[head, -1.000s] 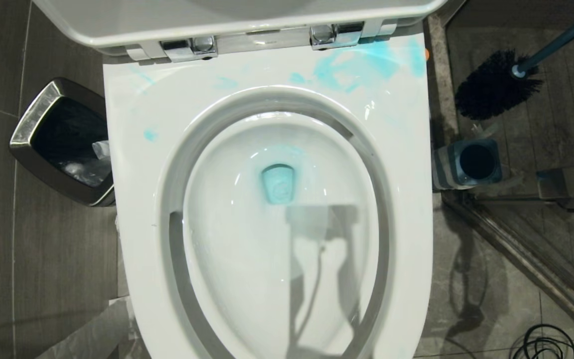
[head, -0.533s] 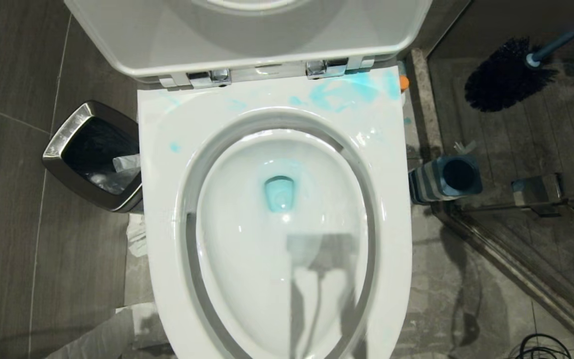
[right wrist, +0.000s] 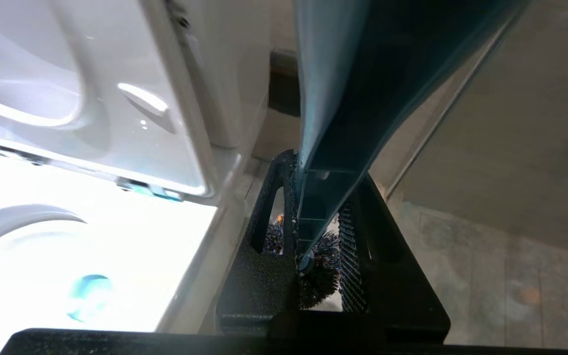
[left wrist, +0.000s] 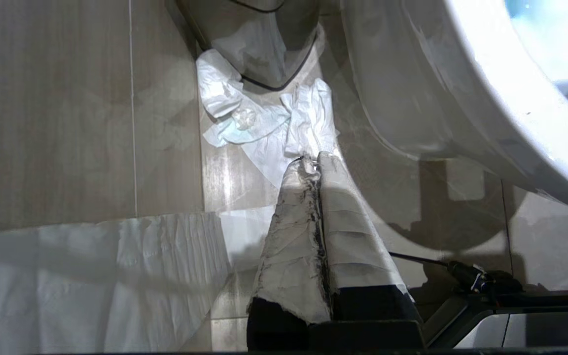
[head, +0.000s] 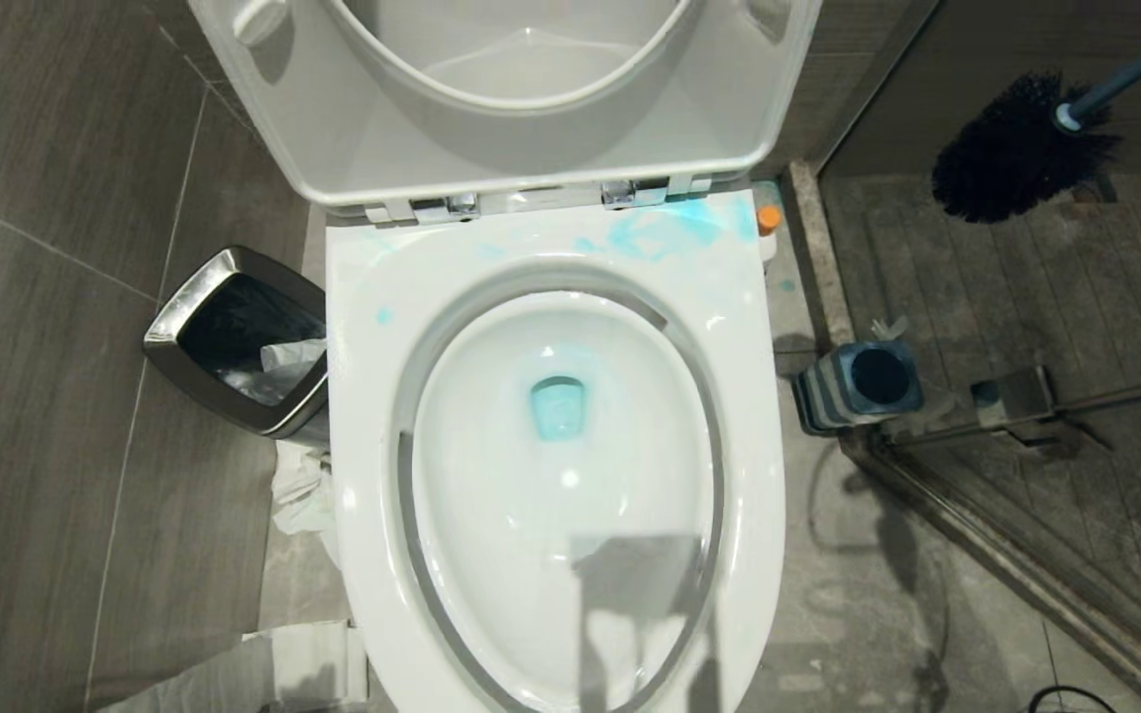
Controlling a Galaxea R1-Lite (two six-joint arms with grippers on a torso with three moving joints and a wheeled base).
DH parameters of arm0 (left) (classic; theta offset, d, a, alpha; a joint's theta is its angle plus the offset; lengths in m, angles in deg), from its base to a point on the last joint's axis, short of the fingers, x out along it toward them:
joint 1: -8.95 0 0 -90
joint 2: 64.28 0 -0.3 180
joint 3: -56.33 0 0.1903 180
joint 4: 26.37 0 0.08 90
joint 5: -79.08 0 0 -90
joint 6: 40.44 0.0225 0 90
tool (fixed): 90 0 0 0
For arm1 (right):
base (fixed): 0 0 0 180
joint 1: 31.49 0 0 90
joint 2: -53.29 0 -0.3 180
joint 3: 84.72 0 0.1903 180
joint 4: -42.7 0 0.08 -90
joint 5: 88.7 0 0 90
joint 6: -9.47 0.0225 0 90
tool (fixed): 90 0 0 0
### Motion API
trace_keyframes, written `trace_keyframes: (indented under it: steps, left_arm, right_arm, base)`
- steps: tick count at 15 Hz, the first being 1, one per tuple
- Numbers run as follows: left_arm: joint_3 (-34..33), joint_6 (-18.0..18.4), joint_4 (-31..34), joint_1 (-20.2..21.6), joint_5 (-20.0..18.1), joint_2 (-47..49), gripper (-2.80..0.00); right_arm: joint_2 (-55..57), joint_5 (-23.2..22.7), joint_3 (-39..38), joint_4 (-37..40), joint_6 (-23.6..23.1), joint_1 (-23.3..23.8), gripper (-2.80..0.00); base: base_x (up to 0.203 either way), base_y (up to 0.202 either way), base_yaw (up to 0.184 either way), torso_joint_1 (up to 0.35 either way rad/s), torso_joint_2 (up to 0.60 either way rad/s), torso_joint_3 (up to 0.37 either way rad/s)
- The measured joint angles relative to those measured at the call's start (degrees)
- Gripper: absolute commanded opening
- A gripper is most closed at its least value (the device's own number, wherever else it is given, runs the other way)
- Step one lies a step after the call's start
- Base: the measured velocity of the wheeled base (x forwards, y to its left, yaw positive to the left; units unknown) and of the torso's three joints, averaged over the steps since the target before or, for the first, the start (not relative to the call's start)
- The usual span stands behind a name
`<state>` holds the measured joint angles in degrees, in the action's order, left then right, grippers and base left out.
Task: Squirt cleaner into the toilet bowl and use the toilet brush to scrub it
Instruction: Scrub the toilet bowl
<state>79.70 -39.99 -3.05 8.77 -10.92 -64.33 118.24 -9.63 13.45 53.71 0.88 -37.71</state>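
Note:
The white toilet bowl [head: 364, 416] fills the middle of the head view, its seat lid raised at the back. Turquoise cleaner [head: 558, 406] pools at the drain and lies smeared pale on the back right of the rim. The toilet brush [head: 1016, 149] hangs in the air to the right of the toilet, its black bristle head well above the floor and its dark-blue handle running off the top right corner. My right gripper [right wrist: 323, 170] is shut on the toilet brush handle [right wrist: 363, 74]. My left gripper [left wrist: 313, 160], wrapped in white tape, is shut and empty, low beside the bowl's outer wall [left wrist: 461, 98].
A chrome-rimmed waste bin [head: 234, 342] stands left of the toilet, with crumpled paper [head: 303, 495] and a white sheet [head: 263, 673] on the floor nearby. The blue-grey brush stand [head: 858, 381] sits to the right, by the shower door rail [head: 1026, 564]. An orange-capped bottle [head: 769, 216] stands behind.
The whole head view has pulled up and back: the toilet looks smaller and more of the raised lid shows. The brush stays held at the upper right, farther from its stand.

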Motion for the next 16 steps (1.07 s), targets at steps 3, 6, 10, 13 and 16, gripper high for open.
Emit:
trace_keyframes:
  steps: [3,6,10,13,16]
  left_arm:
    - [0.0,0.0,0.0,0.0,0.0,0.0,-2.80]
    - [0.0,0.0,0.0,0.0,0.0,0.0,-2.80]
    - [0.0,0.0,0.0,0.0,0.0,0.0,-2.80]
    - [0.0,0.1,0.0,0.0,0.0,0.0,-2.80]
    - [0.0,0.1,0.0,0.0,0.0,0.0,-2.80]
  right_arm:
    - [1.2,3.0,0.0,0.0,-1.2,-4.4,-2.80]
    - [3.1,9.5,-0.2,0.0,-1.9,-12.3,-2.80]
    - [8.0,19.2,-0.2,-0.6,-1.7,-23.0,-2.80]
    - [13.2,23.1,0.4,-3.0,-1.7,-29.7,-2.80]
    - [20.1,27.1,4.5,-6.8,-1.7,-35.4,-2.80]
  base:
    - [0.000,0.000,0.000,0.002,0.00,0.203]
    - [0.000,0.000,0.000,0.000,0.00,0.173]
    - [0.000,0.000,0.000,-0.002,0.00,0.036]
    - [0.000,0.000,0.000,0.000,0.00,0.000]
    - [0.000,0.000,0.000,0.000,0.00,0.000]
